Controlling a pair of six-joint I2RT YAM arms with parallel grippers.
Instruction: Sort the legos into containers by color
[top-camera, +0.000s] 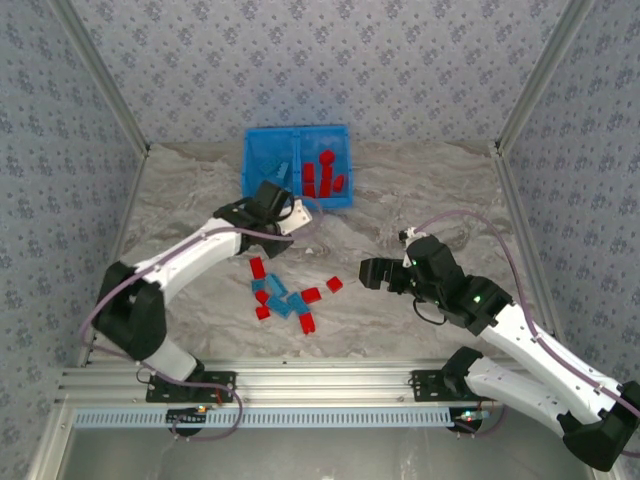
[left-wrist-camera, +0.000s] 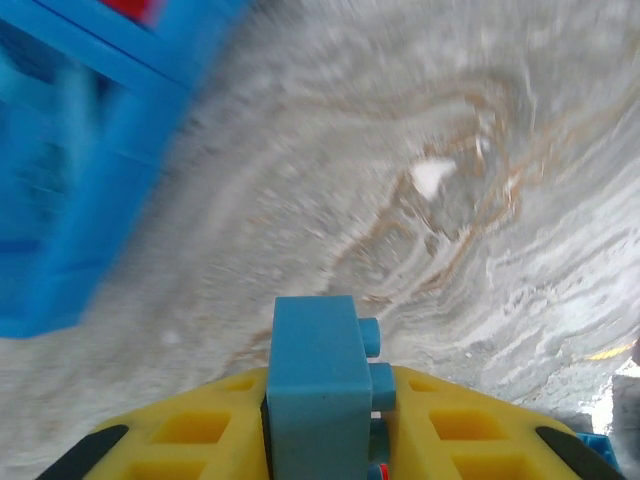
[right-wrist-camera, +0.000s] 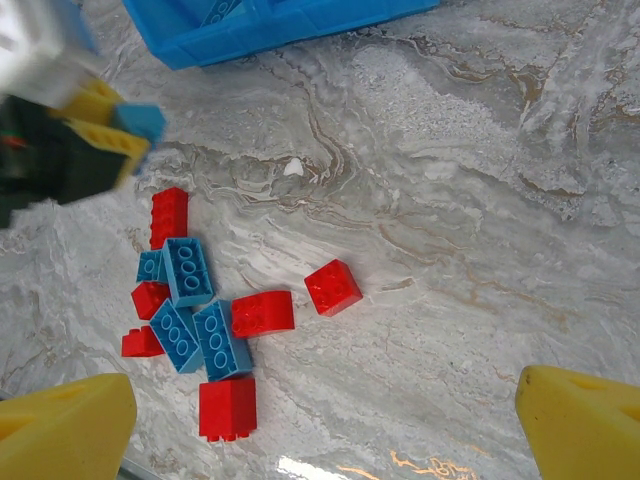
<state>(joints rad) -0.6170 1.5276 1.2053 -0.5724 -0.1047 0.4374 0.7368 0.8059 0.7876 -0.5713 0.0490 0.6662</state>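
The left claw is clamped on a light blue brick just beside the bin at the far edge of the worktop. The right claw gapes wide near the loose bricks.

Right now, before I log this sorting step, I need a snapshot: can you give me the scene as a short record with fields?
left claw: shut on a light blue brick, close to the bin
right claw: open, over the table, right of the loose pile
left compartment: light blue bricks
right compartment: red bricks
loose pile: red and light blue mixed, on the table
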